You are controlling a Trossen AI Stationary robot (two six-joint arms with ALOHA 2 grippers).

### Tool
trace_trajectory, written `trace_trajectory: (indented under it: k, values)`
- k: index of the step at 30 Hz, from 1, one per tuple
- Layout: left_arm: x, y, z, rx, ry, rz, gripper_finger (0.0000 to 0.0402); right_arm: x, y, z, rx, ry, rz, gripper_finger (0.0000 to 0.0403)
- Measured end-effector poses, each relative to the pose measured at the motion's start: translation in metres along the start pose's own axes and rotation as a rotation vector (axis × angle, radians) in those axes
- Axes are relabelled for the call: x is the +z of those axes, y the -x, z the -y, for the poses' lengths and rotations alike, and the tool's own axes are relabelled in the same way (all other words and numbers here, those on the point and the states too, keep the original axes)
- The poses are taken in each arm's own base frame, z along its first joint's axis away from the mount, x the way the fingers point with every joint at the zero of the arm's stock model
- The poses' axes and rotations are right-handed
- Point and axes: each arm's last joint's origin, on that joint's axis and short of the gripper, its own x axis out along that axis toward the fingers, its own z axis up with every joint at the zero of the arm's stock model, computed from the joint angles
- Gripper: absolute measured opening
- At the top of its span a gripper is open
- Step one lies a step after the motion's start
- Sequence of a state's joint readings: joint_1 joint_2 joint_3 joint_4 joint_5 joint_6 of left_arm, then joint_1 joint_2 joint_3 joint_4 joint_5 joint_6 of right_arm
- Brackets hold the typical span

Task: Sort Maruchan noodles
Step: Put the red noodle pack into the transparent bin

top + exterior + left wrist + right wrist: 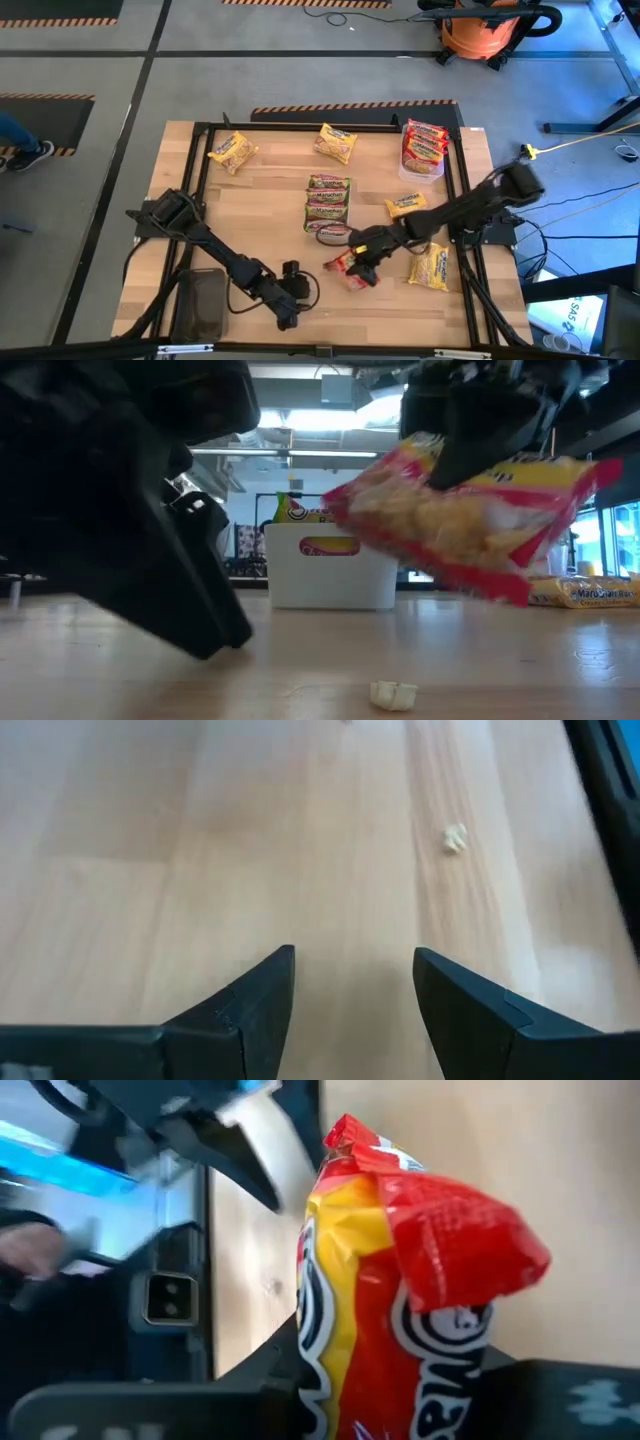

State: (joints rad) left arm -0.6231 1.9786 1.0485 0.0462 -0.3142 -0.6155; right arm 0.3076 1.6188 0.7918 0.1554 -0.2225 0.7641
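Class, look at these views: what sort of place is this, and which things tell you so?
Probably a robotics lab or workshop: hazard-striped floor tape, an orange shop vacuum, and cables beside the wooden table.

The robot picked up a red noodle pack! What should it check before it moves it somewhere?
1. Red noodle packet caught in the right gripper: ok, the wrapper sits between its fingers in the right wrist view.
2. Packet clear of the table: ok, the low view shows it tilted in the air.
3. Grip firm enough: cannot tell.
4. Left gripper out of the way: ok, open and empty near the front edge, though close by.
5. Container with red packets at the far right has room: cannot tell.
6. Small crumb on the wood: ok, not in the path.
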Motion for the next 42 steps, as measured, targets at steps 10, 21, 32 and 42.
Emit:
trace_trajectory:
  k: [10,21,32,42]
  values:
    - [0.003,-0.001,-0.001,-0.036,-0.005,-0.013,0.0199,0.005,0.106,-0.01,-0.286,0.117,0.128,0.0087]
    - [0.003,-0.002,-0.002,-0.038,0.044,-0.012,0.0199,0.02,0.211,0.018,-0.761,0.127,0.152,0.009]
    - [0.005,-0.003,-0.005,-0.034,0.059,-0.009,0.0199,0.054,0.26,0.06,-1.114,0.241,-0.023,0.0092]
    - [0.006,-0.003,-0.004,-0.039,0.063,0.002,0.0199,0.052,0.253,0.135,-1.088,0.14,-0.356,0.0094]
